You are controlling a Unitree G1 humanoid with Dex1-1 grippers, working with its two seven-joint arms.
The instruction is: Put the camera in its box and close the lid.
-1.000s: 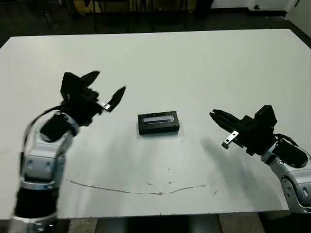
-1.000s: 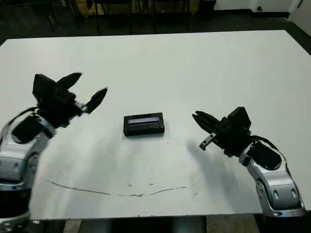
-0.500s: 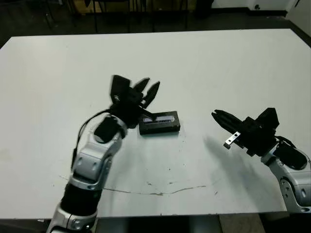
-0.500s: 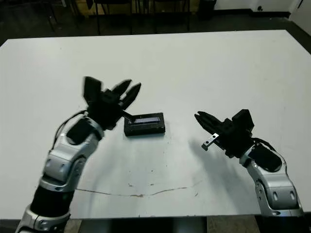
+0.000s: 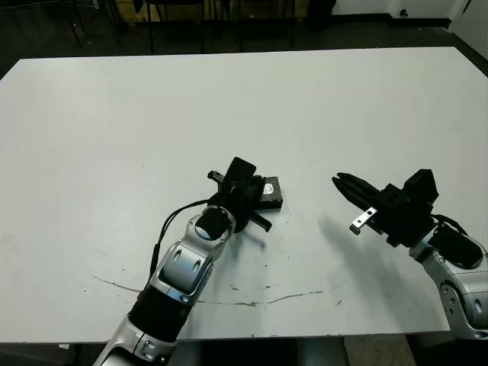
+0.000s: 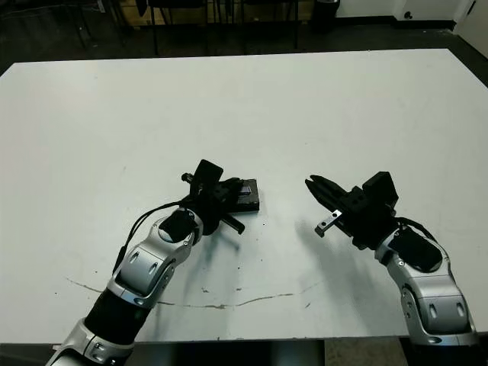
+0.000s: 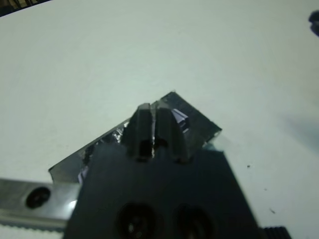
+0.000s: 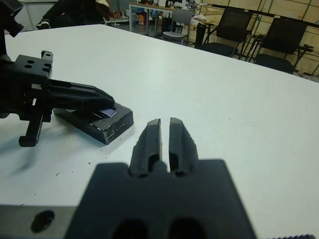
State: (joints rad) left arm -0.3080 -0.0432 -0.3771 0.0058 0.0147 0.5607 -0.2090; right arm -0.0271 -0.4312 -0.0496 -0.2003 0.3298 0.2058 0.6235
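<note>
Box (image 8: pixel 97 119) sits lidded; your left pincer (image 8: pixel 102 97), pressed together, presses the lid (image 7: pixel 197 122) flush; right pincer (image 8: pixel 164 134) together, idle.

Left hand (image 7: pixel 154 132), fingers pressed together, tips over the black lid (image 7: pixel 192 124) on the white table (image 7: pixel 99 64).

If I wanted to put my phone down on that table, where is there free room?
Nearly everywhere: the whole far half of the white table is bare, and so are its left and right sides. The one crowded spot is the middle, where the left end effector lies over the black box. The right end effector hovers close by; the gap between them is bare.
</note>
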